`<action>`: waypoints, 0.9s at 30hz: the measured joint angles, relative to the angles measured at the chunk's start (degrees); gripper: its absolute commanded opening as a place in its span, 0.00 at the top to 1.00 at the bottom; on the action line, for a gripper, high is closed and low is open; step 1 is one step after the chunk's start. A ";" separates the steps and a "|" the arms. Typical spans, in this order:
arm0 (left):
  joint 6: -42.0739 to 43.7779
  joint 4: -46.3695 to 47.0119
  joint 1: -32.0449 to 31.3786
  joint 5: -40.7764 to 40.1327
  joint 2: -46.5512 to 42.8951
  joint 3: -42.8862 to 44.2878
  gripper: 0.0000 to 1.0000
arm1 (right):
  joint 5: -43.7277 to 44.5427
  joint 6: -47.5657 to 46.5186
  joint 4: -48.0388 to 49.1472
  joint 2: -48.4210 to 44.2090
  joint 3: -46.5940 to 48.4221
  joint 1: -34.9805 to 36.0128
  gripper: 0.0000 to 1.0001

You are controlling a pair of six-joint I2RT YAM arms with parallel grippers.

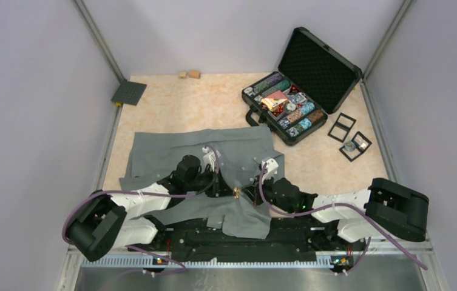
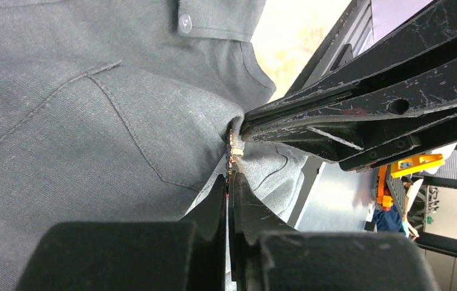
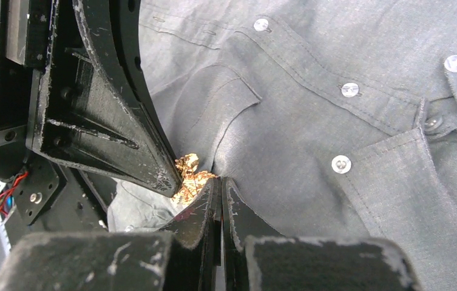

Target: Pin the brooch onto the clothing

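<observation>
The grey shirt [image 1: 171, 151] lies spread on the table, its near part lifted between the arms. The small gold brooch [image 1: 236, 194] is held there above the fabric. My left gripper [image 1: 230, 193] is shut on the brooch; in the left wrist view the brooch [image 2: 233, 151] shows edge-on at my left gripper's [image 2: 230, 179] tips. My right gripper [image 1: 245, 194] is shut on a pinch of shirt fabric right beside the brooch [image 3: 189, 176]. In the right wrist view my right gripper [image 3: 220, 182] touches the brooch's edge, with the shirt [image 3: 335, 109] and its pale buttons behind.
An open black case [image 1: 320, 66] full of chips stands at the back right. Two black square frames [image 1: 350, 136] lie right of it. A dark grey plate [image 1: 128, 93] and two small wooden blocks [image 1: 189, 74] sit at the back left.
</observation>
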 measured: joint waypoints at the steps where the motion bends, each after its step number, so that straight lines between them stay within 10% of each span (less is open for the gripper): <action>1: -0.26 -0.09 -0.02 -0.09 0.26 0.00 1.00 | 0.22 -0.22 -0.31 0.00 -0.02 0.00 1.00; 12: -0.72 -2.19 -0.02 -0.28 4.35 2.82 1.00 | 1.92 -0.52 -2.19 -0.66 -0.02 0.00 1.00; 16: 1.79 -5.97 -0.02 -0.57 5.16 5.90 0.99 | 4.94 0.35 -8.50 -3.87 0.83 0.02 0.83; 27: 7.93 -15.43 -0.22 -5.75 0.92 8.85 0.41 | 16.44 2.82 -27.74 -17.40 4.31 -2.05 0.38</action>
